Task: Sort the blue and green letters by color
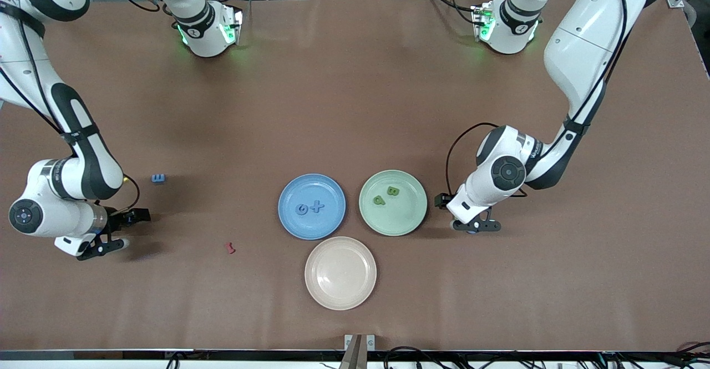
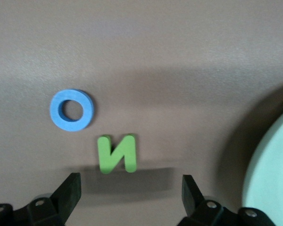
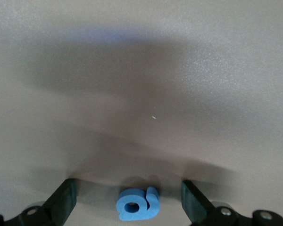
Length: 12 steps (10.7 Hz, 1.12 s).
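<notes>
The right gripper (image 3: 127, 200) is spread astride a blue lowercase a on the table. The left gripper (image 2: 132, 193) is spread beside the green N (image 2: 117, 154) (blue O (image 2: 71, 110) adjacent). The letters look light and rigid: pinch 2 flat edges.

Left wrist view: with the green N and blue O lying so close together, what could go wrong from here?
1. The open left gripper sits low by the green N; the blue O lies close beside it, so a finger might nudge or catch it.
2. The green plate rim is nearby and could be bumped.
</notes>
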Each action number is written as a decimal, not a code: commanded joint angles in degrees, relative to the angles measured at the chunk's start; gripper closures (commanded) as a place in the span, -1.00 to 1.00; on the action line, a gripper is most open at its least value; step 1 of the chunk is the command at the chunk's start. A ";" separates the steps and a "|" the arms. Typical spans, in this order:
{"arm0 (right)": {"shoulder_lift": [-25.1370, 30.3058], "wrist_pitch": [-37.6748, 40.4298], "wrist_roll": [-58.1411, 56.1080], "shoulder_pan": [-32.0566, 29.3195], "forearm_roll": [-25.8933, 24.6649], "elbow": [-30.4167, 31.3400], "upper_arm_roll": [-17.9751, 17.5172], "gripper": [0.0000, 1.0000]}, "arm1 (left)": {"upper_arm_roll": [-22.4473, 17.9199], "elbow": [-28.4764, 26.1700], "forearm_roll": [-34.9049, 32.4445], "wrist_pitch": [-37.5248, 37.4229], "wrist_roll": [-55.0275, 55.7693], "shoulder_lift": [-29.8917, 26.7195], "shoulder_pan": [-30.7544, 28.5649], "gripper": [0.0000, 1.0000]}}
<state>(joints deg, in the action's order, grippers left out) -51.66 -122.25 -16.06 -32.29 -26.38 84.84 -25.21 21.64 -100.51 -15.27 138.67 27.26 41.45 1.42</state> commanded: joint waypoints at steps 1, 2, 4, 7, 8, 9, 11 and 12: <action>0.95 -1.41 -0.29 -1.37 -1.92 2.79 -0.81 -1.00 | -0.72 1.37 -4.67 0.46 0.51 1.17 0.16 -0.88; 1.38 -1.33 -0.29 -1.46 -1.92 3.14 -0.81 -1.00 | -0.73 1.63 -4.68 0.46 0.51 1.44 0.16 -0.88; 2.70 -1.33 -0.20 -1.37 -3.22 3.76 -0.81 -1.00 | -0.64 2.33 -4.68 0.46 0.43 1.88 0.16 -0.83; 3.49 -2.02 -0.03 -2.60 -3.85 3.85 -1.16 -1.00 | -0.73 2.69 -4.68 0.46 0.43 2.05 0.16 -0.74; 3.50 -2.20 0.58 -2.60 -3.85 3.93 -1.16 -1.00 | -0.73 2.69 -4.68 0.46 0.34 2.05 0.16 -0.53; 3.50 -2.20 0.93 -2.60 -3.85 3.93 -1.24 -1.00 | -0.73 2.69 -4.77 0.46 0.25 2.05 0.16 -0.30; 3.50 -2.55 3.56 -2.43 -3.76 4.02 -1.33 -1.00 | -1.07 2.69 -5.55 0.46 -0.10 2.23 0.16 0.34; 3.50 -2.64 3.84 -2.43 -3.76 4.28 -1.33 -1.00 | -1.16 2.69 -6.43 0.46 -0.19 2.32 0.16 0.65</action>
<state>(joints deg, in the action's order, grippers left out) -49.82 -123.93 -14.78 -33.61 -28.99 86.34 -25.49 20.84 -98.74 -19.09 138.86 27.10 42.73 1.36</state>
